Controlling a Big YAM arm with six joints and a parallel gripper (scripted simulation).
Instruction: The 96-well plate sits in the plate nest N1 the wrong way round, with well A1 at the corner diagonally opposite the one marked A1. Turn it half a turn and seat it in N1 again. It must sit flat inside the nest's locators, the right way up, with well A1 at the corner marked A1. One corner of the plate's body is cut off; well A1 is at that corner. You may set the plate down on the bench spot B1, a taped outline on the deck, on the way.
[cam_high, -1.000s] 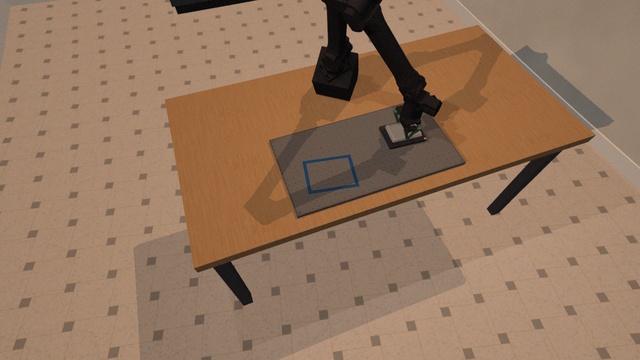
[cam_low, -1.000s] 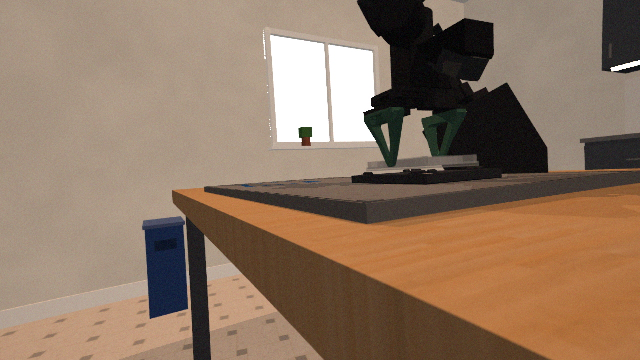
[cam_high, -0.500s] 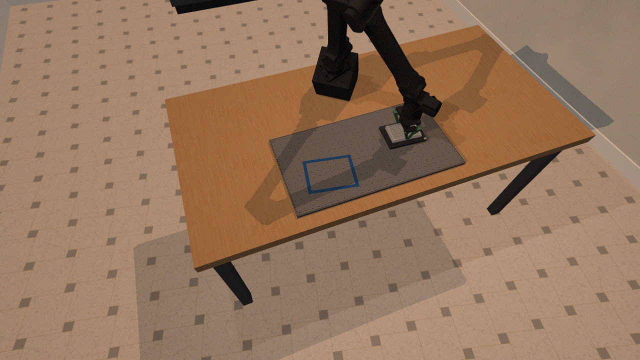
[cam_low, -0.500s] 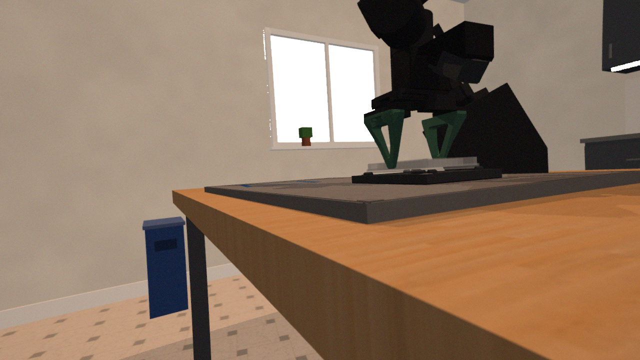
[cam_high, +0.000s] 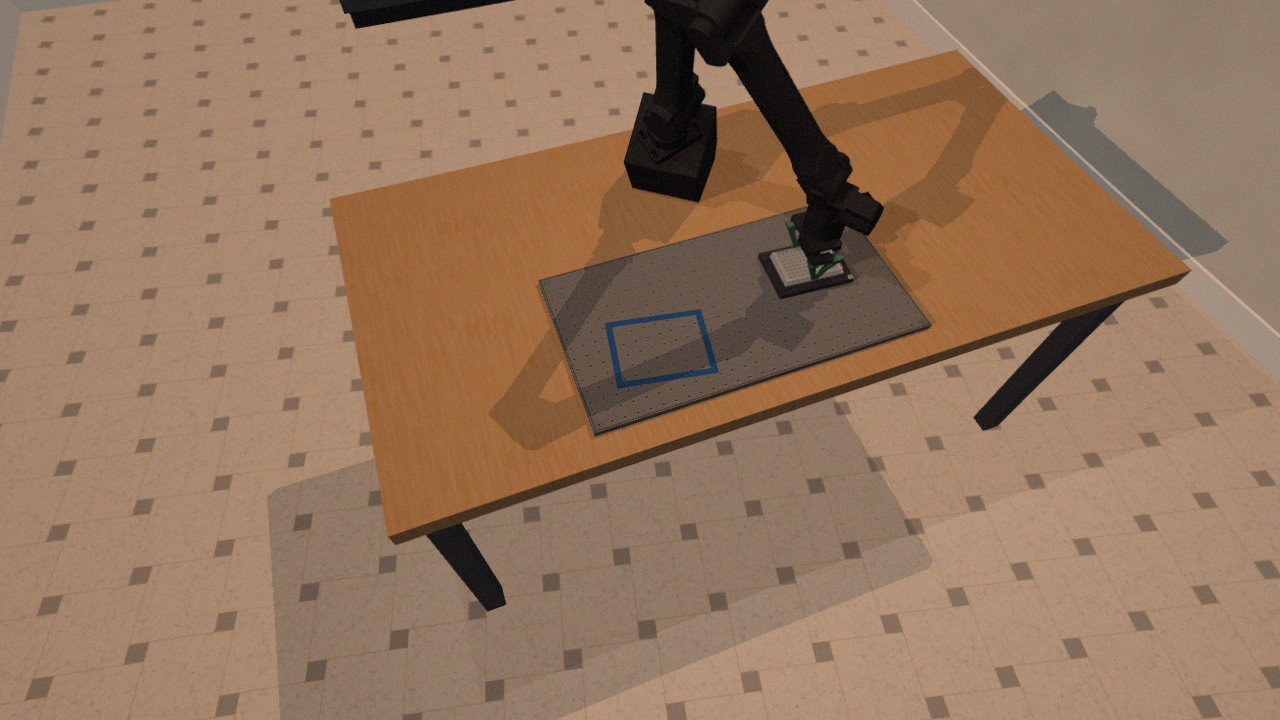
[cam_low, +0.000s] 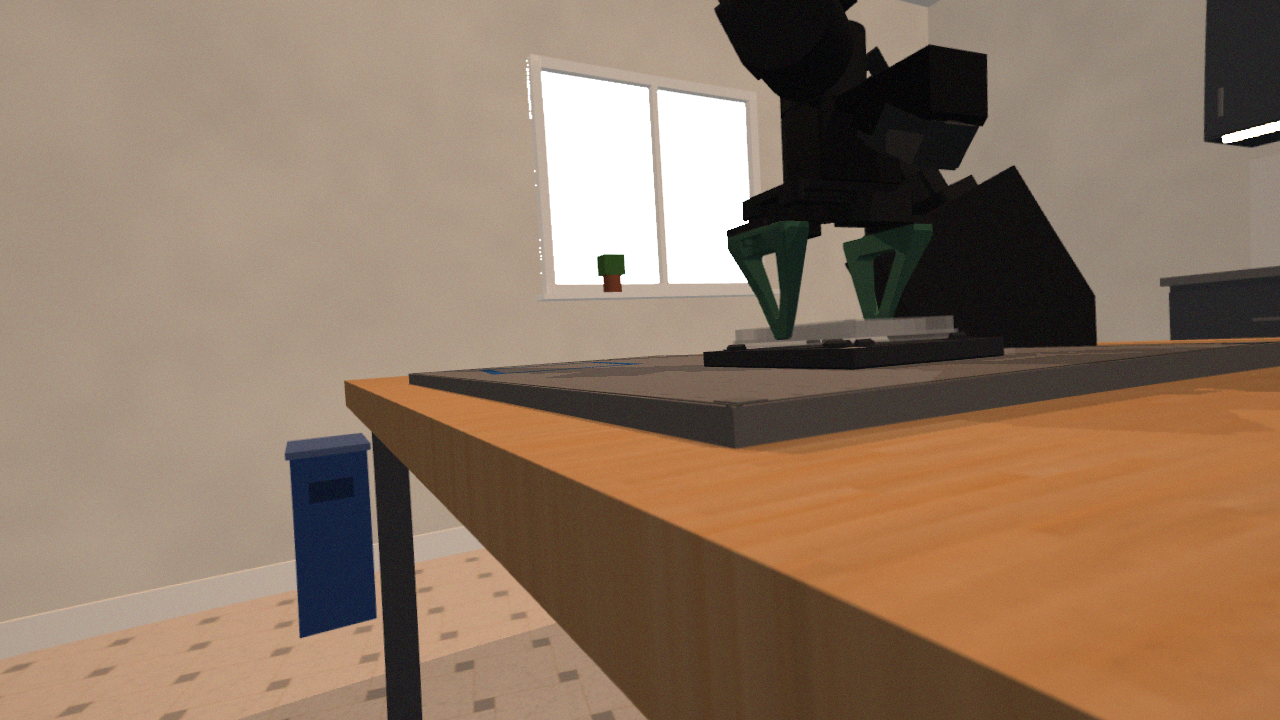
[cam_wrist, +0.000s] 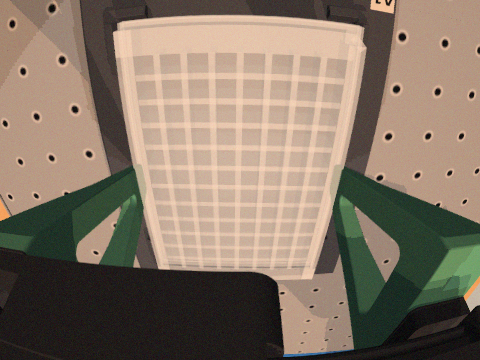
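Note:
The white 96-well plate (cam_high: 794, 262) is level and very low over the black nest N1 (cam_high: 807, 283) at the right end of the grey deck. I cannot tell if it touches the nest. My gripper (cam_high: 812, 253) comes down from above, and its green fingers are shut on the plate's two long sides. In the wrist view the plate (cam_wrist: 240, 147) fills the middle between the fingers. The side view shows the plate (cam_low: 845, 329) just over the nest (cam_low: 850, 351).
The blue taped outline B1 (cam_high: 661, 347) lies on the left part of the perforated deck (cam_high: 729, 317) with nothing in it. The arm's black base (cam_high: 671, 152) stands behind the deck. The table edge runs just in front of the deck.

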